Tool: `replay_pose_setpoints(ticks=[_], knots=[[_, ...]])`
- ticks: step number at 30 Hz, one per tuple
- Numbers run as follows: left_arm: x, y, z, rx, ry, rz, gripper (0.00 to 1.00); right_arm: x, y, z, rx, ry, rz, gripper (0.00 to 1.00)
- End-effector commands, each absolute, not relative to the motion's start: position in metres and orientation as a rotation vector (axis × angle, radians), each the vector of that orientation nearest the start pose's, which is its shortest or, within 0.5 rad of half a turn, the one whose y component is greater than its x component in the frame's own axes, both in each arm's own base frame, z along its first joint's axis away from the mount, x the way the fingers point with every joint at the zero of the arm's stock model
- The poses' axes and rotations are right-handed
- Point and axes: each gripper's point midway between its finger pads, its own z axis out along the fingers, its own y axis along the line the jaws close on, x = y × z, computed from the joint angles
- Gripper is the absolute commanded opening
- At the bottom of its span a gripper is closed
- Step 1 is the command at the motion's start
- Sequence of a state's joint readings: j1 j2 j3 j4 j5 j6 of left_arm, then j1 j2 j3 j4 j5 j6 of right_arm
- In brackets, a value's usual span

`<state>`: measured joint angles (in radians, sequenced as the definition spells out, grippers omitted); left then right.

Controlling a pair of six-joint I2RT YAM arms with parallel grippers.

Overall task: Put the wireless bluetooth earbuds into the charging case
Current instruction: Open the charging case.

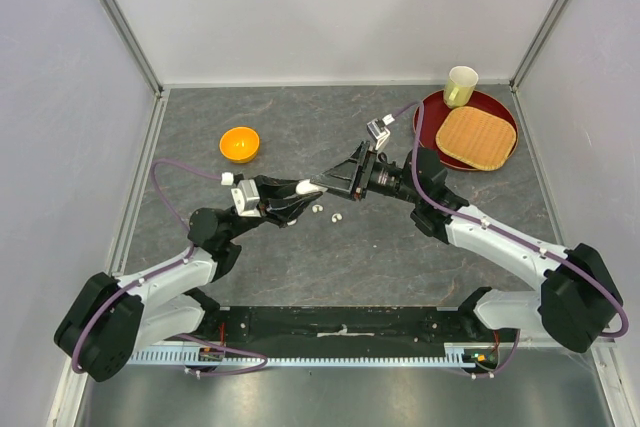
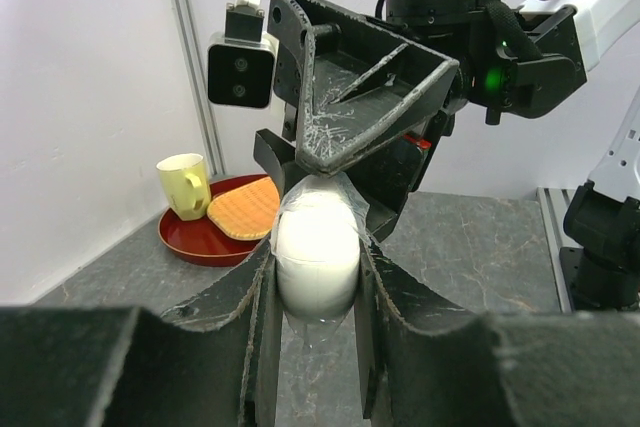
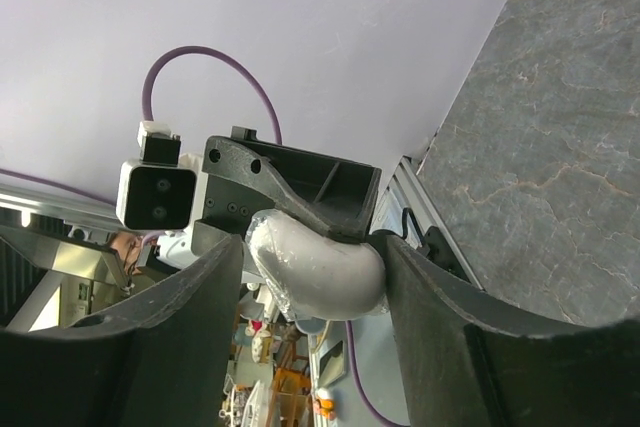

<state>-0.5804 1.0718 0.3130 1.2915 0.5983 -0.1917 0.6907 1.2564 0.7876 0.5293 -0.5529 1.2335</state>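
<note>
The white charging case [image 2: 317,252], wrapped in clear film, is held off the table between the fingers of my left gripper [image 2: 317,282], which is shut on its sides. My right gripper [image 3: 312,277] meets it head-on from the right. Its two fingers straddle the case [image 3: 320,272]. In the top view both grippers meet mid-table, the left gripper [image 1: 306,189] and the right gripper [image 1: 326,183] tip to tip. Two small white earbuds [image 1: 318,209] [image 1: 336,215] lie on the table just below them.
An orange bowl [image 1: 239,143] sits at the back left. At the back right a red plate [image 1: 497,99] carries a woven mat [image 1: 476,136] and a yellow-green cup [image 1: 460,86]. White walls close in the table on three sides.
</note>
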Motion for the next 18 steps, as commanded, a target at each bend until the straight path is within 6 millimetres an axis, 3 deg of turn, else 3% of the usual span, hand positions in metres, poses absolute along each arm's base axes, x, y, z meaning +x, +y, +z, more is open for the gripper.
replay_pose_setpoints(ticks=[1, 5, 10, 15, 18], knots=[[0.2115, -0.2577, 0.3200, 0.738, 0.804, -0.903, 0.02, 0.2132, 0.3456, 0.3246, -0.099, 1.806, 1.910, 0.64], [0.2121, -0.2570, 0.3220, 0.727, 0.794, -0.896, 0.02, 0.2122, 0.3456, 0.3261, -0.107, 1.800, 1.916, 0.63], [0.2143, -0.2575, 0.3210, 0.720, 0.798, -0.894, 0.02, 0.2109, 0.3448, 0.3279, -0.111, 1.789, 1.922, 0.55], [0.2171, -0.2599, 0.3188, 0.709, 0.821, -0.915, 0.02, 0.2092, 0.3444, 0.3301, -0.118, 1.776, 1.930, 0.29], [0.2185, -0.2619, 0.3169, 0.704, 0.839, -0.935, 0.10, 0.2093, 0.3436, 0.3310, -0.114, 1.769, 1.934, 0.18]])
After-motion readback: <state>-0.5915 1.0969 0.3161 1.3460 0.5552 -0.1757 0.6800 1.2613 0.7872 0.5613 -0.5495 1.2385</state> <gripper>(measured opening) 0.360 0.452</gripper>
